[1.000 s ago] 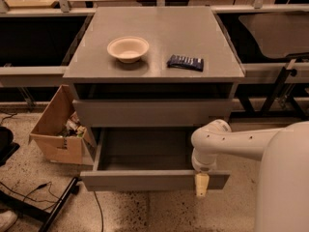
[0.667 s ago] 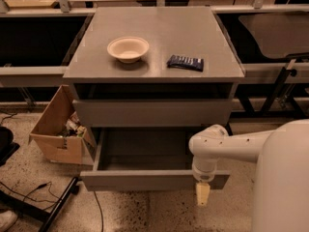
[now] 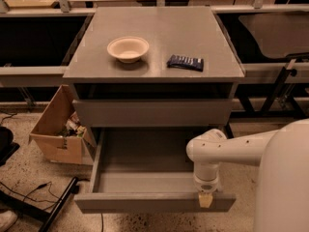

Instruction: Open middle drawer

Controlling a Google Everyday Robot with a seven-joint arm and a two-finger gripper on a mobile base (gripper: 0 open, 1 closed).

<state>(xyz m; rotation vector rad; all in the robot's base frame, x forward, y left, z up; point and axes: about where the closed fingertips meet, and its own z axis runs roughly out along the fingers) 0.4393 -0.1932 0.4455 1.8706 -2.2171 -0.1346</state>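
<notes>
The middle drawer (image 3: 154,203) is pulled far out of the grey cabinet (image 3: 154,57), below the shut top drawer (image 3: 152,112). Its wide, shallow grey tray (image 3: 145,163) lies bare. My gripper (image 3: 205,200) hangs from the white arm (image 3: 227,149) and sits at the right part of the drawer's slab front, on its top edge. The lowest drawer is hidden under the open one.
A cream bowl (image 3: 128,48) and a dark blue packet (image 3: 185,62) lie on the cabinet top. An open cardboard box (image 3: 60,129) with clutter stands on the floor at the left, beside the drawer. Black cables (image 3: 29,197) run over the floor at the lower left.
The gripper has moved toward the camera, and the middle drawer's front has come further out with it.
</notes>
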